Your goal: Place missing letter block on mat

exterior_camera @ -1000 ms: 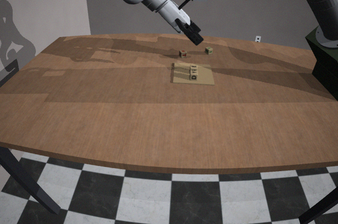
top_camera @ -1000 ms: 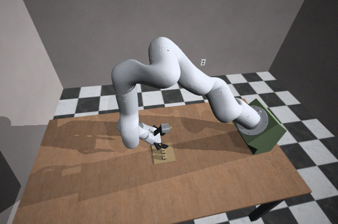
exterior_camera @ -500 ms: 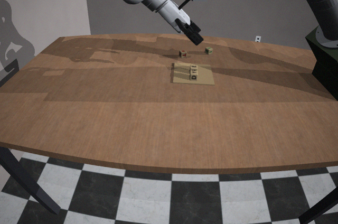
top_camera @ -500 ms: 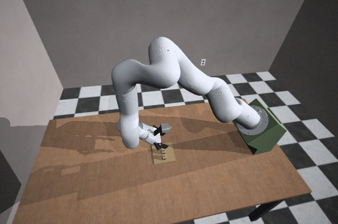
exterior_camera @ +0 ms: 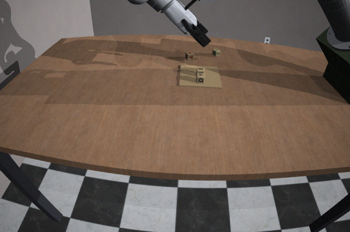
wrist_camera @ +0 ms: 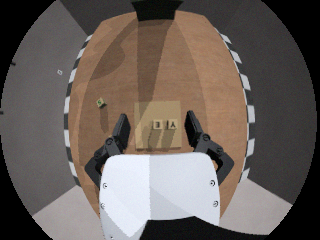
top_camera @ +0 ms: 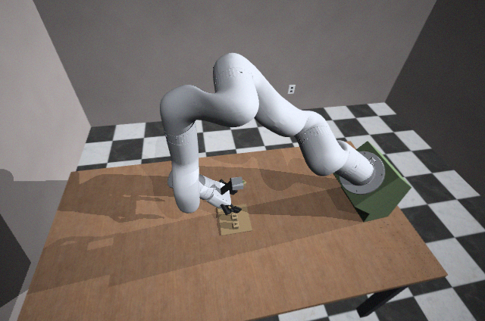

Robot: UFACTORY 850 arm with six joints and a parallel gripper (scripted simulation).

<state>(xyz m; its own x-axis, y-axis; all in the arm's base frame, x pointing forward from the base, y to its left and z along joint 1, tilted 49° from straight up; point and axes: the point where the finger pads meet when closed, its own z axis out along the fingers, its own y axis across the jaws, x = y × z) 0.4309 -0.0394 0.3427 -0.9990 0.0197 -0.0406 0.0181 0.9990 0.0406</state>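
Observation:
A tan mat lies flat in the middle of the table. Two wooden letter blocks sit on it side by side, one and the other; their letters are too small to read surely. A block with a red letter and a block with a green letter lie off the mat, just beyond its far edge. My gripper is open and empty. It hangs above the mat, tilted toward it.
The arm's green base block stands at the table's right end. The arm arches high over the middle of the table. The wide wooden table extends around the mat.

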